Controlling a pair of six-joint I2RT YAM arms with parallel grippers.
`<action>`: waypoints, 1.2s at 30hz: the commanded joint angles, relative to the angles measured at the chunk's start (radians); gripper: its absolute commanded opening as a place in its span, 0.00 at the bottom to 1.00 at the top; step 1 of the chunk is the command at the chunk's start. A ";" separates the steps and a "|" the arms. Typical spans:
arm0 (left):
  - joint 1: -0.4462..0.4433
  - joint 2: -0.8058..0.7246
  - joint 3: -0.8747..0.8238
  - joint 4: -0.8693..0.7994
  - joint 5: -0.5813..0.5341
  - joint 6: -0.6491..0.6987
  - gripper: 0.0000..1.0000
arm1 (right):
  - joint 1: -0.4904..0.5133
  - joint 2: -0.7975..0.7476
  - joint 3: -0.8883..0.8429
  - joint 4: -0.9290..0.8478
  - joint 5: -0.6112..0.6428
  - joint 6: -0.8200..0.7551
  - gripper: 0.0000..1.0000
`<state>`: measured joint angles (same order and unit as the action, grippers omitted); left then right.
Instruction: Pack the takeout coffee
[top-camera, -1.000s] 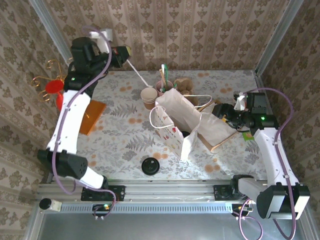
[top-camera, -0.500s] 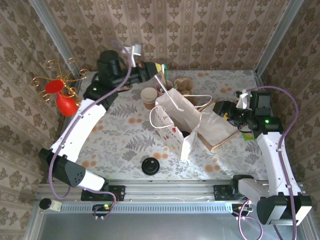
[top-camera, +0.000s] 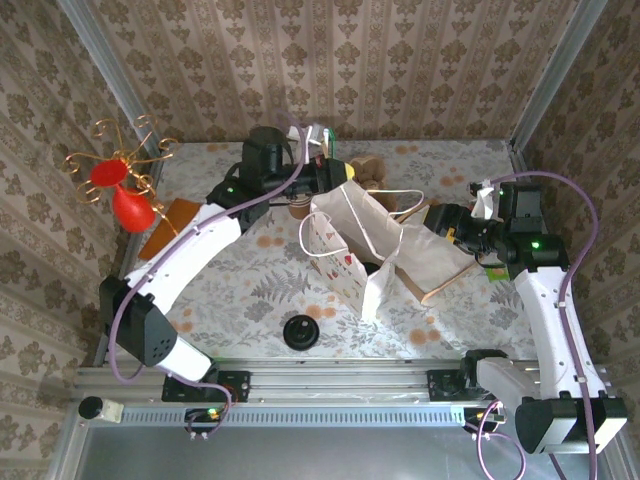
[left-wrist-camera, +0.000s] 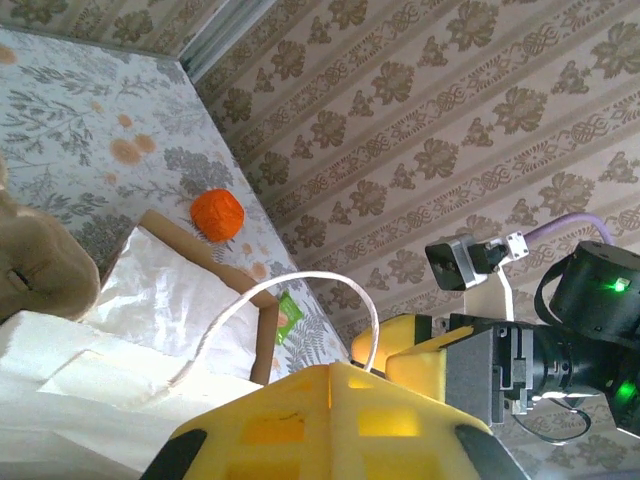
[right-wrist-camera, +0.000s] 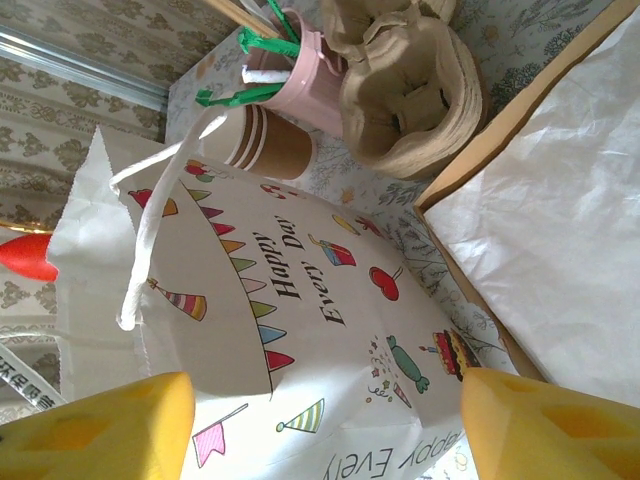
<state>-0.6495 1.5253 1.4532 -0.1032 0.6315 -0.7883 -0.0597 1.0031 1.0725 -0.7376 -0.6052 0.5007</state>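
while the left gripper (top-camera: 335, 170) is held shut above the printed white bag (top-camera: 335, 255) at upper centre, the right gripper (top-camera: 440, 225) is spread open at centre right, beside a paper-lined tray (top-camera: 435, 262); the takeout coffee (top-camera: 372, 267) is glimpsed, uncertainly, as a dark lid inside the printed bag.

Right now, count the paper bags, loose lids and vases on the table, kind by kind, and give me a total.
Paper bags: 1, a printed bag
Black lid: 1
Red vase: 1
Total: 3
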 joint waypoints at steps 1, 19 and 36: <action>-0.013 0.013 0.000 0.019 -0.013 0.006 0.25 | 0.009 -0.007 0.012 -0.027 0.027 -0.022 0.73; 0.001 -0.046 0.031 -0.097 -0.052 0.110 0.60 | 0.012 -0.009 0.015 -0.046 0.064 -0.038 0.75; 0.154 -0.411 -0.202 -0.325 -0.185 0.275 0.97 | 0.012 -0.021 0.036 -0.087 0.088 -0.051 0.78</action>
<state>-0.5209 1.1667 1.3193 -0.3588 0.4839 -0.5522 -0.0540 1.0000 1.0744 -0.7944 -0.5411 0.4706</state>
